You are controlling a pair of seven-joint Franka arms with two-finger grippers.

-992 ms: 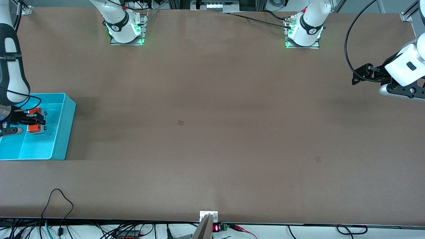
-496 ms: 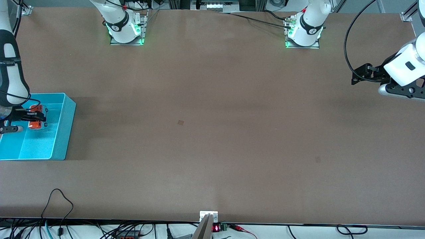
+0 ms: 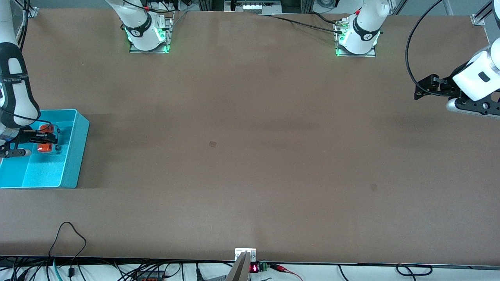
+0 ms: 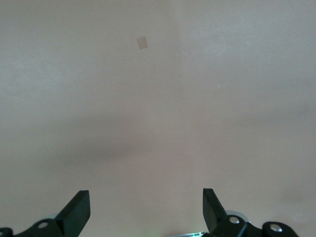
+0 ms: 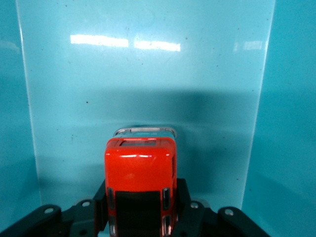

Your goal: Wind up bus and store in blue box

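The orange bus [image 3: 45, 147] is between the fingers of my right gripper [image 3: 49, 138], low inside the blue box [image 3: 80, 152] at the right arm's end of the table. In the right wrist view the bus [image 5: 140, 170] fills the gap in the right gripper [image 5: 141, 200], which is shut on its sides, with the box floor and walls [image 5: 291, 123] around it. My left gripper [image 3: 420, 89] is open and empty above bare table at the left arm's end. It also shows in the left wrist view [image 4: 145, 202].
The brown table [image 3: 250, 136] holds two small darker patches [image 3: 212, 144]. Cables hang along the front edge [image 3: 70, 234]. The arm bases [image 3: 148, 35] stand farthest from the front camera.
My right gripper has carried the bus a little farther from the front camera and toward the box's inner wall. The left arm has barely moved.
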